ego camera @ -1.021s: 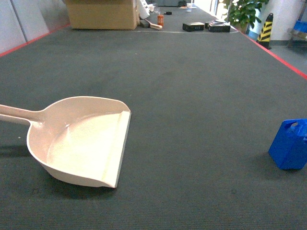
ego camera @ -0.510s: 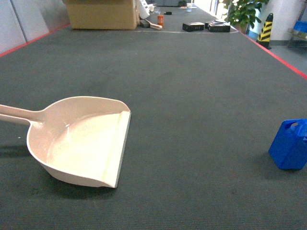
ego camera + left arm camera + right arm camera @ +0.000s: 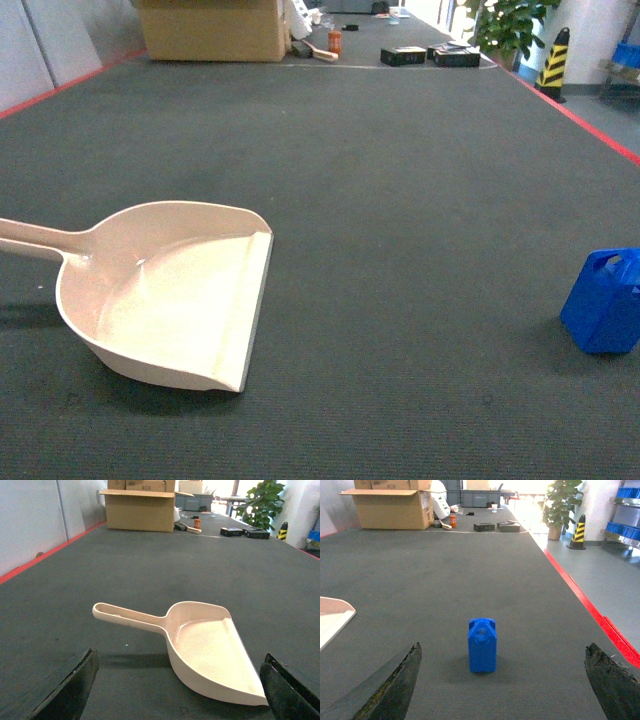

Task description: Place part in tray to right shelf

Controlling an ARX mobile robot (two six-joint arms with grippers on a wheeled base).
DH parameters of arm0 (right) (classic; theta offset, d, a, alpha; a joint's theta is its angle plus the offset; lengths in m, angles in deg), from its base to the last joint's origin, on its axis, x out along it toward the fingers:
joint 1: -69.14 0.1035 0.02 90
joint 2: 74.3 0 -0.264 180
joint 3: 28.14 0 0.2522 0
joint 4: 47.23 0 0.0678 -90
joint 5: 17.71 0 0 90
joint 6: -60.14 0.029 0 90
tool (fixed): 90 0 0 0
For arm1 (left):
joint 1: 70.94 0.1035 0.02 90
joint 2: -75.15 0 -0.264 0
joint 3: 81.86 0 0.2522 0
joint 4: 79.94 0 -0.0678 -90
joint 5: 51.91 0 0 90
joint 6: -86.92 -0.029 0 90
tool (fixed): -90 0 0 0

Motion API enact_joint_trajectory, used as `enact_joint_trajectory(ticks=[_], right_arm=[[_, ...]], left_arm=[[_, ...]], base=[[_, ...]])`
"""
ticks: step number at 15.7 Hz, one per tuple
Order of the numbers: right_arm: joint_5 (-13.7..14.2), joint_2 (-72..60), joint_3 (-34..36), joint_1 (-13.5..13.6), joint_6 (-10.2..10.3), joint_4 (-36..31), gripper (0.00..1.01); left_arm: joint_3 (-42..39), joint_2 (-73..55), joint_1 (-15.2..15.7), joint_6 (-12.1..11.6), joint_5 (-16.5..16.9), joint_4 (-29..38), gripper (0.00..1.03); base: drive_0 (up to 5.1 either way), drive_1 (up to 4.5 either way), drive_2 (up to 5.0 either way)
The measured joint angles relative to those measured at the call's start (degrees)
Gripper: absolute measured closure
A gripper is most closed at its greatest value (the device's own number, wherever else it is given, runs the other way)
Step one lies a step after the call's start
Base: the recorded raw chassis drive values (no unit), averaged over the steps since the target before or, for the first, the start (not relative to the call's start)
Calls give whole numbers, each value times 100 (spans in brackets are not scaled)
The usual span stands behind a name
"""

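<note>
Both grippers spread wide: left gripper (image 3: 177, 692) faces the tray (image 3: 210, 647), right gripper (image 3: 502, 687) the upright part (image 3: 482, 645)

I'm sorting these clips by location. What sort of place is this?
Probably a warehouse or workshop floor: dark carpet edged with a red line, an open cardboard box, a striped hazard post, and steel racking with blue crates.

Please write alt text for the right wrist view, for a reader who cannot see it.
A small blue part stands upright on dark carpet, centred between the right gripper's two open fingers. The tray's cream corner shows at the left edge; a cardboard box and a potted plant stand far behind.
</note>
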Motion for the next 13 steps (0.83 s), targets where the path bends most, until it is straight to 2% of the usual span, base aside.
enact_joint_trajectory(ticks=[13], right_arm=[[-2, 0, 0, 0, 0, -2, 3]], left_arm=[[0, 0, 0, 0, 0, 0, 5]], base=[[0, 0, 0]])
